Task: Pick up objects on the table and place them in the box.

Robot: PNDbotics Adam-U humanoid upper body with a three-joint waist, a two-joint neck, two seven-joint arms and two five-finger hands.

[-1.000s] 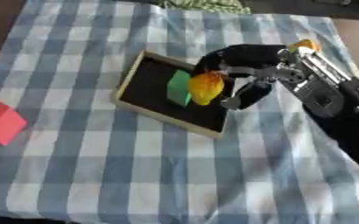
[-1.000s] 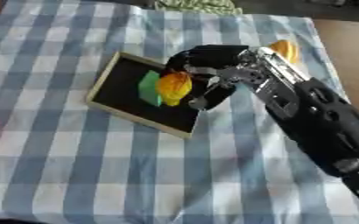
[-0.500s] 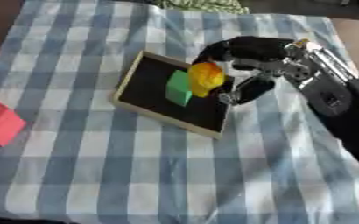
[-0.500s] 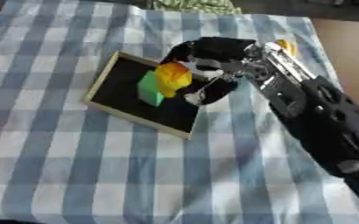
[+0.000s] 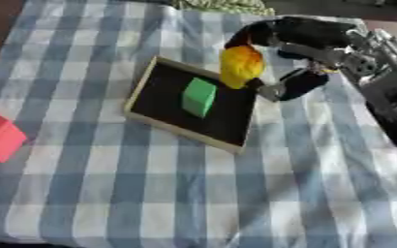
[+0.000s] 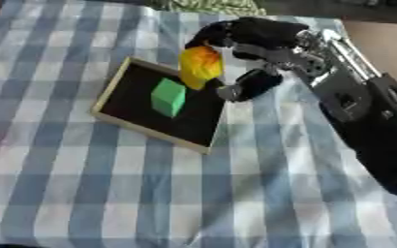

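Overhead, right hand (image 5: 299, 41) fingers curled round yellow-orange object (image 5: 240, 67), above blue checked tablecloth (image 5: 151, 193).

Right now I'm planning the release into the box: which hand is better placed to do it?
The right hand. It already holds the yellow-orange object over the far edge of the box, beside the green block. The left hand shows in neither view.

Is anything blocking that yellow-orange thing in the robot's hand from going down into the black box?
Nothing visible does. The right hand holds the yellow-orange object over the box's far right edge. The green block already lies inside, but bare black floor shows around it.
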